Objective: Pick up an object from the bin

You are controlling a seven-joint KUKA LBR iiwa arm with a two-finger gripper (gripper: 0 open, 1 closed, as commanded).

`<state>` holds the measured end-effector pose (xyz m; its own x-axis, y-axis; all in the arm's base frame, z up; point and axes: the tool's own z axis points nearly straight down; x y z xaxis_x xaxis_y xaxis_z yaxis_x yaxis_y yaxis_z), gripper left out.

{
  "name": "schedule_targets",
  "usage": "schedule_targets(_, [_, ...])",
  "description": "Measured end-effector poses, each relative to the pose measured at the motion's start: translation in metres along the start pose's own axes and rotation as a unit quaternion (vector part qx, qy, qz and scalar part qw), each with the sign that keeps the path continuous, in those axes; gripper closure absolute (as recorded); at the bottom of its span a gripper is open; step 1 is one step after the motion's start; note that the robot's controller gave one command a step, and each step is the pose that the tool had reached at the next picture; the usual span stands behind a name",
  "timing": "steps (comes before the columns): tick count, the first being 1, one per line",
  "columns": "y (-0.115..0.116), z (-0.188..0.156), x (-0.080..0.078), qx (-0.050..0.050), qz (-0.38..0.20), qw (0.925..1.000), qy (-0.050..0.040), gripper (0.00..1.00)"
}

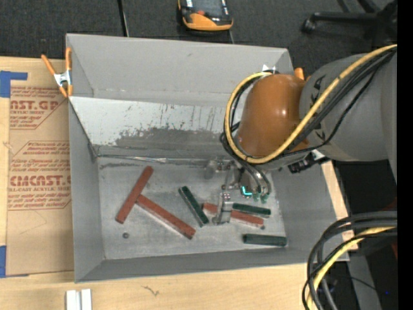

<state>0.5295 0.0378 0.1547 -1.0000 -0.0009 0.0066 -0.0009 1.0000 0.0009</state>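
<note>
Camera view, gripper (224, 216): it hangs low over the floor of the grey metal bin (84, 173), right of centre, at the left end of a short red-brown flat bar (245, 217).
Jaws: you cannot tell from here whether they are spread or pressed together.
Target position: the short bar lies flat. A slanted dark green flat stick (193, 205) is just to its left, and a second dark green stick (253, 208) lies close along its far side.
Handling (judged): it is probably stiff, light, thin and smooth, and not fragile. Take it across its narrow width. Near the middle is better, since a hold at the end may let it droop or twist.
Crowding: expect the two green sticks to be nudged.
Open room: bare floor lies towards the centre front. A third dark green stick (264, 240) lies near the front wall. Two long red-brown bars (155, 210) forming a T are well apart on the left.
Edges: the right wall is near, so lift straight up.
</note>
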Motion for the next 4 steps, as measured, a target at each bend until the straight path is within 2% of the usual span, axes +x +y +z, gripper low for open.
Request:
schedule_targets(1, [0.0, -0.003, -0.002, 0.0, 0.0, 1.0, -0.0035, 0.0])
schedule_targets(2, [-0.054, 0.062, 0.011, 0.0, -0.006, 1.0, -0.0062, 0.0])
schedule_targets(3, [-0.073, 0.061, 0.018, 0.0, -0.008, 1.0, 0.0008, 0.0])
schedule_targets(4, [-0.047, 0.056, 0.029, 0.0, 0.056, 0.9984, -0.003, 0.0])
